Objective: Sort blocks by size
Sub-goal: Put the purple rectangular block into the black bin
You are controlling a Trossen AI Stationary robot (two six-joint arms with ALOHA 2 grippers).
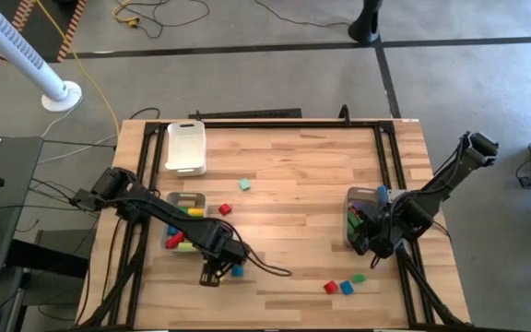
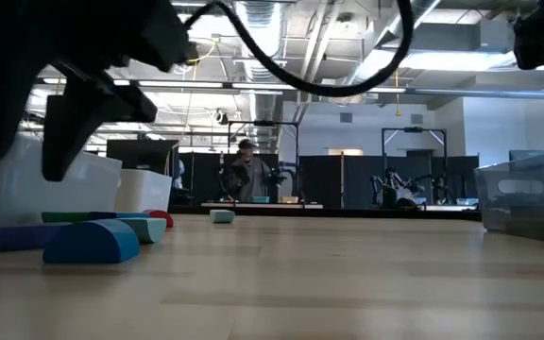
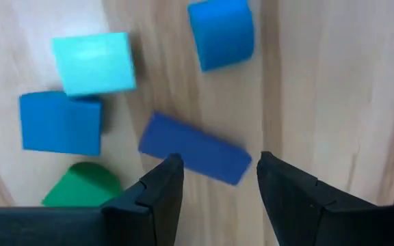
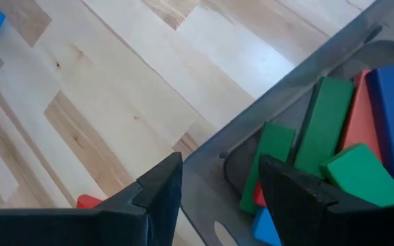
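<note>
My left gripper [image 1: 215, 273] hangs open, pointing down, near the table's front left. Below its fingertips [image 3: 214, 174] lie a dark blue bar [image 3: 193, 148], a teal cube [image 3: 93, 63], two blue blocks [image 3: 60, 123] [image 3: 221, 33] and a green block [image 3: 81, 186], all flat on the wood. None sits between the fingers. My right gripper [image 1: 376, 242] is open over the near rim of the right clear bin [image 4: 279, 109], which holds green, red and blue blocks [image 4: 327, 130]. Loose blocks: teal [image 1: 244, 184], red [image 1: 224, 210], and a red, blue and green group [image 1: 344, 286].
A clear bin [image 1: 184, 221] with yellow, red and green blocks stands just behind my left gripper. A white tray [image 1: 185, 148] sits at the far left. A black frame [image 1: 390, 157] runs along the table's edges. Bare wood lies in the middle.
</note>
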